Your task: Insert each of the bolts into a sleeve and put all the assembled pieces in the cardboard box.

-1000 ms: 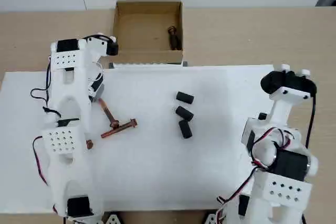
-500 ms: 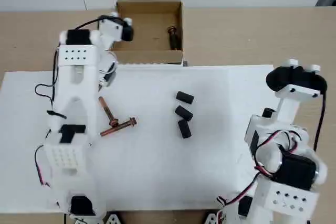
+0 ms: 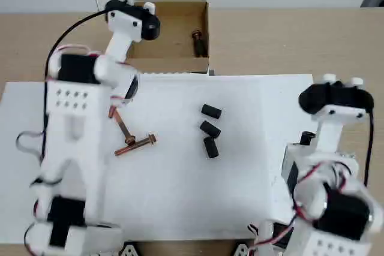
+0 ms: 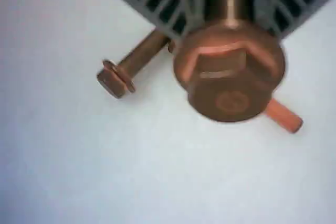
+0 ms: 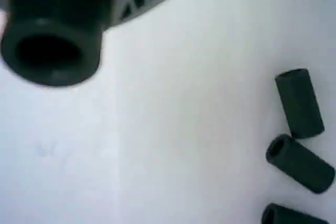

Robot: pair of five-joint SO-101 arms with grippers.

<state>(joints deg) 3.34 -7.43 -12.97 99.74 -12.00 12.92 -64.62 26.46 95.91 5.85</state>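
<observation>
Some bits are hard to see. Of the two loose bolts (image 3: pixel 135 145) left of centre on the white sheet (image 3: pixel 180 208), one has its head hidden behind the bolt (image 4: pixel 229 77) I'm holding. One of the three loose sleeves (image 3: pixel 209 129) mid-sheet is cut off in my right wrist view. The cardboard box (image 3: pixel 170 10) at the far edge has one assembled piece (image 3: pixel 197 41) by its right wall. My left arm (image 3: pixel 78 106) stretches far toward the box, left claw (image 4: pixel 228 19) clamped on the bolt. My right arm (image 3: pixel 333 106) sits folded near right, right claw (image 5: pixel 58 3) clamped on a sleeve (image 5: pixel 50 51).

Table (image 3: pixel 288 40) with white sheet (image 3: pixel 180 196), cardboard box (image 3: pixel 168 64)
</observation>
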